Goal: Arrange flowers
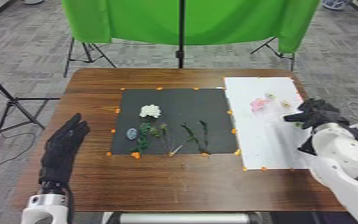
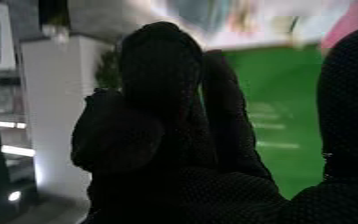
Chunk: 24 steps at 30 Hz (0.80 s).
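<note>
My left hand lies open at the table's left side, fingers pointing away. My right hand is at the right edge of the white sheet, to the right of a pink flower and small pale blooms. In the right wrist view the right hand has its thumb apart from relaxed, slightly bent fingers, with nothing seen held. A white flower rests on the dark mat, above green leafy stems. Thin dark green stems lie farther right on the mat.
A small blue-grey oval item is on the mat's left part. Orange marks line the mat and sheet on the brown table. Behind the table hangs a green cloth on a stand; a black tripod stands at left.
</note>
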Tool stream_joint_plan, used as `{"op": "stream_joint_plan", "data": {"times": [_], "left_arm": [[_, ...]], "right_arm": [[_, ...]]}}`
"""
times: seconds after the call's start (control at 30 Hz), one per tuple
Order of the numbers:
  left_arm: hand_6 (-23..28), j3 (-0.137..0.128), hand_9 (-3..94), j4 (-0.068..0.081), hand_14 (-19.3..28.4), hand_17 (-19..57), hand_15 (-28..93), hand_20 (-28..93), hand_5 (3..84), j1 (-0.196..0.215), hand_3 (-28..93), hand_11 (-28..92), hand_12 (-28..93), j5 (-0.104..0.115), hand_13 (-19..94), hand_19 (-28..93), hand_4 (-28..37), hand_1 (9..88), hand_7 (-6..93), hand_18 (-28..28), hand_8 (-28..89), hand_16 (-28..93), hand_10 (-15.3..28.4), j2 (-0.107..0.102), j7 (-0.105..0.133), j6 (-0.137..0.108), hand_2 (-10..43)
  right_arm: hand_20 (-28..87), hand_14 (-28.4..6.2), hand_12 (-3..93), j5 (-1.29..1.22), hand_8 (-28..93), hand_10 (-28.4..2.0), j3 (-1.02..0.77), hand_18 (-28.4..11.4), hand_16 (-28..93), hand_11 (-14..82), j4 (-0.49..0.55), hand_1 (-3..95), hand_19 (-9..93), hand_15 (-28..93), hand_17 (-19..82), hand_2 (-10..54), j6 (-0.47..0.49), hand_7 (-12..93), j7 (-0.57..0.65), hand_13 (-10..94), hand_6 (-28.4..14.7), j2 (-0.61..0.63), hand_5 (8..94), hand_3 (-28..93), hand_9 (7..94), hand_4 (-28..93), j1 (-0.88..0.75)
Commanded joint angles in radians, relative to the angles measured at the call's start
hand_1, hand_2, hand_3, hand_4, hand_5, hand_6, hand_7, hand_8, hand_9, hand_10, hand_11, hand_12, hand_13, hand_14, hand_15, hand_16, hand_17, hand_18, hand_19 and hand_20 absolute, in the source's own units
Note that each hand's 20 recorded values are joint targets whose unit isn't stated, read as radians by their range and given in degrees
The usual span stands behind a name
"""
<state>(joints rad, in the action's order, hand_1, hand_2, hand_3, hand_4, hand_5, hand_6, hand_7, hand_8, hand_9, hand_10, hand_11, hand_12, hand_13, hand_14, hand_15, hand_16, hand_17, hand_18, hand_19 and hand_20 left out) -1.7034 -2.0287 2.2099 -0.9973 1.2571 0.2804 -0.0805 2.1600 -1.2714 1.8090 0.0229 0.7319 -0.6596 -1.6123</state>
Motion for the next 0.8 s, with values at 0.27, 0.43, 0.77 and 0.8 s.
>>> {"op": "stream_joint_plan", "data": {"times": [0.27, 0.43, 0.77, 0.8], "left_arm": [[4.8, 0.003, 36.4, -0.001, 14.6, 0.0, 12, 19, 38.6, 0.017, 65, 11, 16, -0.005, 27, 4, -16.9, 29.5, 5.4, 14.9, -5, 7, 10.9, 0.004, -0.006, 0.005, -9.5], [4.8, 0.004, 36.5, -0.003, 14.7, -0.1, 12, 19, 38.6, 0.021, 65, 11, 16, -0.006, 27, 4, -16.8, 29.4, 5.4, 15.0, -5, 7, 10.9, 0.003, -0.009, 0.009, -9.5], [4.8, 0.021, 36.5, 0.004, 14.7, 0.0, 12, 19, 38.6, -0.002, 65, 11, 16, -0.009, 27, 4, -16.9, 29.4, 5.3, 15.0, -5, 7, 10.9, 0.000, 0.005, 0.003, -9.5], [4.8, 0.024, 36.6, 0.005, 14.7, 0.0, 12, 19, 38.6, -0.003, 65, 11, 16, -0.008, 27, 4, -16.9, 29.4, 5.3, 15.0, -5, 7, 10.9, -0.001, 0.007, -0.001, -9.5]], "right_arm": [[45, -2.2, 34.9, 0.072, 9, -10.3, 0.041, -7.3, 34, 6.5, 0.069, 65.6, 93, 53, 69, -9.5, -0.267, 15, -0.056, 94, -2.0, -0.009, 76.3, 52, 91.2, -14, -0.002], [45, -1.9, 35.9, -0.017, 11, -9.9, 0.197, -7.0, 33, 7.2, 0.182, 66.3, 93, 54, 69, -9.5, -0.326, 16, -0.206, 94, -2.2, -0.004, 78.3, 53, 91.9, -13, 0.183], [47, -1.8, 38.2, -0.145, 11, -8.8, 0.715, -6.8, 34, 7.1, 0.114, 65.9, 93, 53, 68, -9.5, -0.312, 17, -0.556, 93, -0.6, -0.148, 77.4, 53, 90.0, -14, 0.678], [47, -1.8, 38.3, -0.137, 11, -8.8, 0.758, -6.8, 34, 7.1, 0.099, 65.9, 93, 53, 68, -9.5, -0.305, 18, -0.575, 93, -0.5, -0.164, 77.2, 53, 89.9, -15, 0.708]]}}
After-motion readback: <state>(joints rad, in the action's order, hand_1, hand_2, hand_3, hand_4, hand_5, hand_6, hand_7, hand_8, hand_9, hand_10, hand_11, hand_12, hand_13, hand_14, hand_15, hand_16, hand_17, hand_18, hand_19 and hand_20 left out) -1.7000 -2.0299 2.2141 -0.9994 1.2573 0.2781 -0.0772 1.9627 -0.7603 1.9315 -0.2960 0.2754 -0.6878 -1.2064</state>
